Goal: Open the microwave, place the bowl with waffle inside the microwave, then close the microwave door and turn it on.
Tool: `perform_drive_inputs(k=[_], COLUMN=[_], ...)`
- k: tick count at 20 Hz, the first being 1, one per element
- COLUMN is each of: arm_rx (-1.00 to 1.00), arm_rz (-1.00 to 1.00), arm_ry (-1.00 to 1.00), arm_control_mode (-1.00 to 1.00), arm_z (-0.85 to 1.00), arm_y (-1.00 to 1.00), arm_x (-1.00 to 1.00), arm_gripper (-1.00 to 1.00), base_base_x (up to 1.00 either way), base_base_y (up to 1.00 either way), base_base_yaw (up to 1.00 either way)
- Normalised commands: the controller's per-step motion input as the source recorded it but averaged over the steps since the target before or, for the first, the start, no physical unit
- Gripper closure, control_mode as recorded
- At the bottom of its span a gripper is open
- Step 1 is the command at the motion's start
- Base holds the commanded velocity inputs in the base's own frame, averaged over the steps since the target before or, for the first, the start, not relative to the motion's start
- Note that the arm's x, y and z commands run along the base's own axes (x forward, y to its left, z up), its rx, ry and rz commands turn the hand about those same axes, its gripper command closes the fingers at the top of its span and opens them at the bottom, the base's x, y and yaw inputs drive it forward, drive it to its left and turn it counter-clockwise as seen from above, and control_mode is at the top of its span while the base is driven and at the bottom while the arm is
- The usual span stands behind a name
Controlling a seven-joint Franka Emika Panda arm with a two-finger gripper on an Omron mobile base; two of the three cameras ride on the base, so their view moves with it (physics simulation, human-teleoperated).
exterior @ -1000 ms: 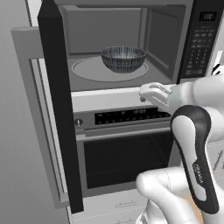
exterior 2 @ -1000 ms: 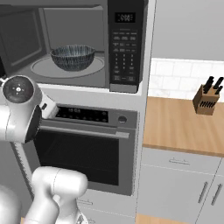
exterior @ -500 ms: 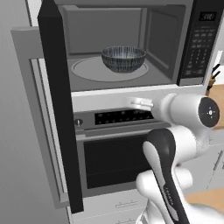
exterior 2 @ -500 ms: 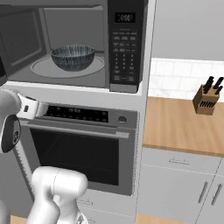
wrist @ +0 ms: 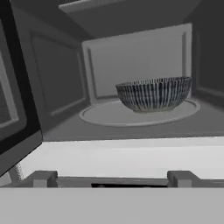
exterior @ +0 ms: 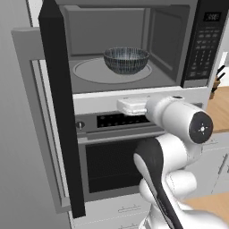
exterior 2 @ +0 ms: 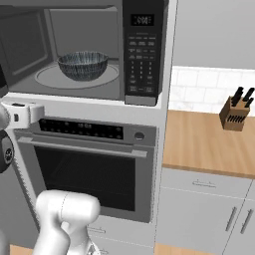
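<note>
The microwave [exterior: 134,44] stands open, with the microwave door [exterior: 58,112] swung out to the left, edge-on. The striped dark blue-grey bowl [exterior: 126,59] sits upright on the round turntable [exterior: 96,71] inside the cavity, right of centre. The waffle is hidden by the bowl's wall. My gripper [wrist: 113,179] hangs just outside and below the cavity's front lip, open with nothing between its fingers, and looks in at the bowl [wrist: 154,94]. The white hand [exterior: 130,106] sits in front of the strip under the microwave. The bowl [exterior 2: 83,64] stands apart from it.
The oven [exterior 2: 84,174], with a knob and a horizontal bar handle, sits directly below the microwave. The keypad strip [exterior 2: 142,55] is on the microwave's right. A wooden counter [exterior 2: 209,144] with a knife block [exterior 2: 238,110] lies to the right. The open door blocks the left side.
The hand has shifted a little to the left, still in front of the strip under the microwave. The bowl and door have not moved.
</note>
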Motion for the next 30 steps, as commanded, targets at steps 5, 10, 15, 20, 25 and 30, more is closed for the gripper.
perform_drive_inputs(k=[5,10,15,20,25,30], arm_rx=[-0.01,0.00,-0.02,0.00,0.00,0.00], arm_rz=[0.02,0.02,0.00,0.00,0.00,0.00], arm_ry=[-0.25,-0.25,-0.09,-0.02,-0.05,-0.08], arm_control_mode=[-1.00,-1.00,-1.00,-1.00,-1.00,-1.00], arm_z=[-0.26,-0.32,-0.42,-0.25,-0.20,-0.24], arm_y=[0.12,0.13,0.29,0.32,0.31,0.36], arm_x=[0.44,0.39,0.08,0.00,0.00,0.00], arm_gripper=[-1.00,-1.00,-1.00,-1.00,-1.00,-1.00], base_base_x=[0.00,0.00,0.00,0.00,0.00,0.00], base_base_y=[0.00,0.00,0.00,0.00,0.00,0.00], base_base_yaw=[0.00,0.00,0.00,0.00,0.00,0.00])
